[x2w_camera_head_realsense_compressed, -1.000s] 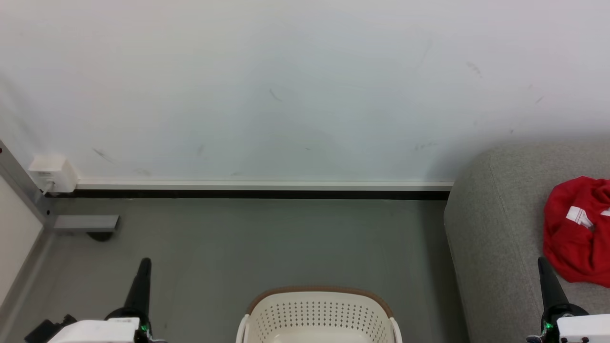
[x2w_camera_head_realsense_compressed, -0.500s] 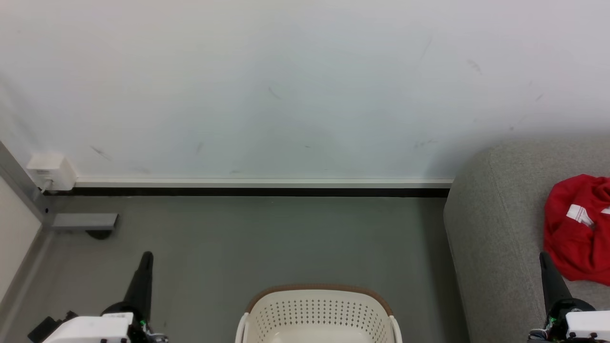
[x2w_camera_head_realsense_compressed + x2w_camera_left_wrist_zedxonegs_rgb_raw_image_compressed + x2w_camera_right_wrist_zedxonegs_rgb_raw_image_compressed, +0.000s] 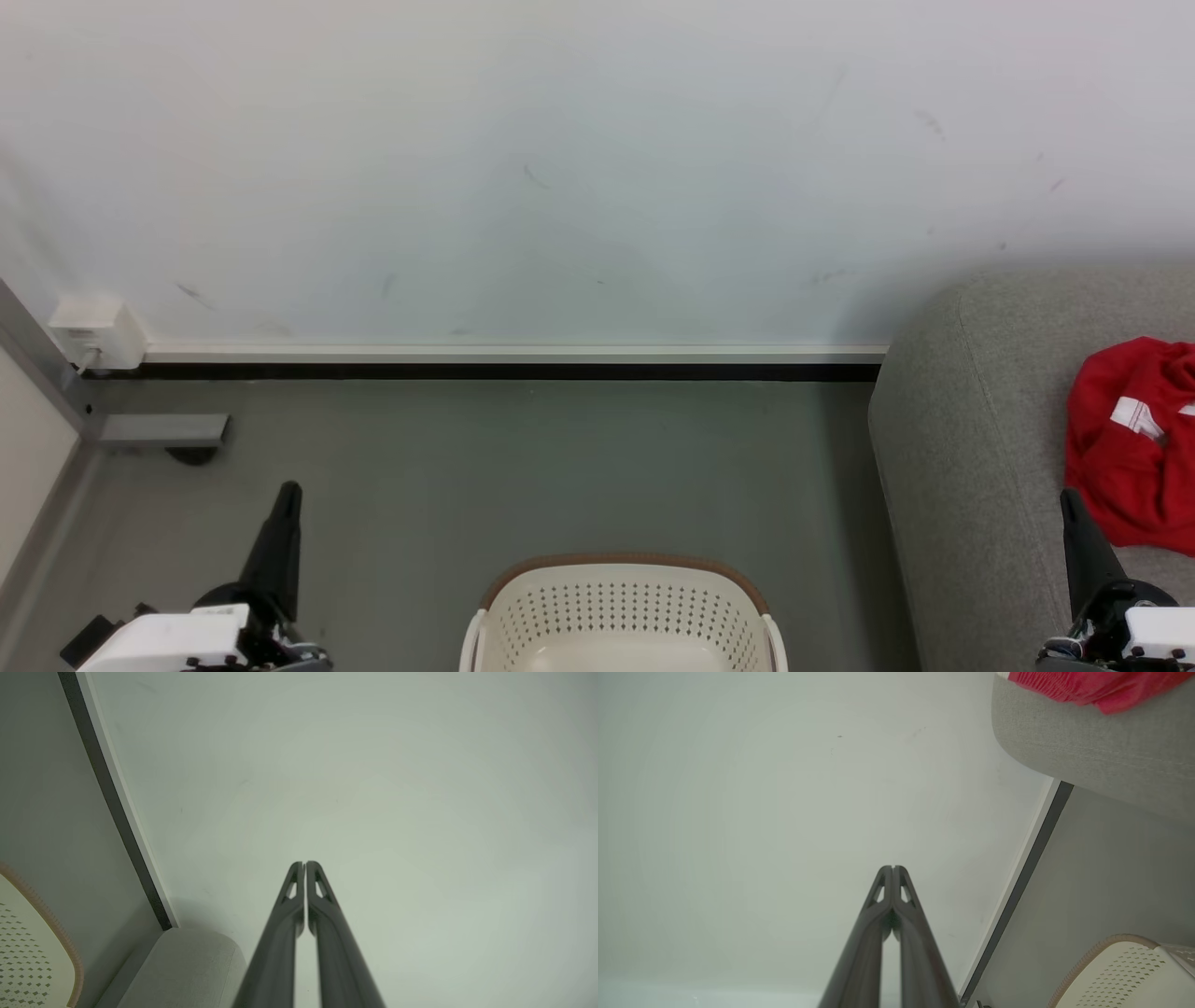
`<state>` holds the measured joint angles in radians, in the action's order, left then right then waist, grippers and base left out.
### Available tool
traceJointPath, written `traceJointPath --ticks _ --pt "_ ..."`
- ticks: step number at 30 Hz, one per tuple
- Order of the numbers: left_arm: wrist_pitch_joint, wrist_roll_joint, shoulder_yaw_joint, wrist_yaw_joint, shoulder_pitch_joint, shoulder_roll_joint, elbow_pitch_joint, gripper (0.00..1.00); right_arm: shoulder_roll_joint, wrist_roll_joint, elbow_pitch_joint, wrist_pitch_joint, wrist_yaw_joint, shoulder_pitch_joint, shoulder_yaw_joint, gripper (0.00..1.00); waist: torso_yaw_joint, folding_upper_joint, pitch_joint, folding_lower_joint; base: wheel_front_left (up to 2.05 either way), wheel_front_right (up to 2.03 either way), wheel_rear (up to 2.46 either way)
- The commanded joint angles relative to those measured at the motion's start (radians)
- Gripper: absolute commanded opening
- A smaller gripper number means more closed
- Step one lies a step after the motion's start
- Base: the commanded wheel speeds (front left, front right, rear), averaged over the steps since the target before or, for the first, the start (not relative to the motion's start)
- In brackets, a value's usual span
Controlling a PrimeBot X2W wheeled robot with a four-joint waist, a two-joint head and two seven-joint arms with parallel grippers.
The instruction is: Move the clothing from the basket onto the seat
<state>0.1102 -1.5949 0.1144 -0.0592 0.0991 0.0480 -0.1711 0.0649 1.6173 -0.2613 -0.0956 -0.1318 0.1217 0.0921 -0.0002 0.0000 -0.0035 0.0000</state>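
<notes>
The red clothing (image 3: 1130, 443) with a white label lies bunched on the grey seat (image 3: 971, 448) at the right; its red edge (image 3: 1092, 686) also shows on the seat (image 3: 1087, 751) in the right wrist view. The cream basket (image 3: 621, 616) with its brown rim stands on the floor at the bottom centre, and the part of its inside that shows is bare. The basket also appears in both wrist views (image 3: 28, 952) (image 3: 1125, 975). My left gripper (image 3: 288, 493) is shut, left of the basket (image 3: 304, 864). My right gripper (image 3: 1069, 499) is shut, by the seat's front (image 3: 893, 868).
A white wall (image 3: 560, 168) with a white and black skirting (image 3: 513, 364) stands behind the grey floor (image 3: 523, 467). A white socket box (image 3: 93, 331) and a grey metal frame foot (image 3: 159, 429) sit at the left corner.
The whole picture has slid slightly upward, so the camera has tilted down. Both grippers stay shut; the right one sits a little higher in view.
</notes>
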Motion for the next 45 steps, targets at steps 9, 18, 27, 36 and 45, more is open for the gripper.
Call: traceJointPath --ticks 9,18,27,36,45 --pt "0.007 -0.024 0.004 0.003 0.009 0.004 0.004 0.0 0.01 0.021 0.003 -0.001 0.002 0.013 -0.001 0.0 0.0 0.0 0.001 0.0 0.0 0.0 0.0" --pt "0.007 -0.024 0.004 0.003 0.009 0.004 0.004 0.0 0.014 0.025 0.003 0.004 0.002 0.012 -0.006 0.0 0.0 0.0 0.001 0.0 0.0 0.0 0.0" --pt "0.007 -0.024 0.004 0.003 0.009 0.004 0.004 0.0 0.017 0.029 0.003 0.007 0.002 0.011 -0.009 0.0 0.0 0.0 0.001 0.0 0.0 0.0 0.0" --pt "0.007 -0.024 0.004 0.003 0.009 0.004 0.004 0.0 0.02 0.033 0.004 0.01 0.002 0.011 -0.013 0.0 0.0 0.0 0.001 0.0 0.0 0.0 0.0" --pt "0.007 -0.024 0.004 0.003 0.009 0.004 0.004 0.0 0.022 0.037 0.004 0.015 0.002 0.01 -0.018 0.0 0.0 0.0 0.001 0.0 0.0 0.0 0.0"
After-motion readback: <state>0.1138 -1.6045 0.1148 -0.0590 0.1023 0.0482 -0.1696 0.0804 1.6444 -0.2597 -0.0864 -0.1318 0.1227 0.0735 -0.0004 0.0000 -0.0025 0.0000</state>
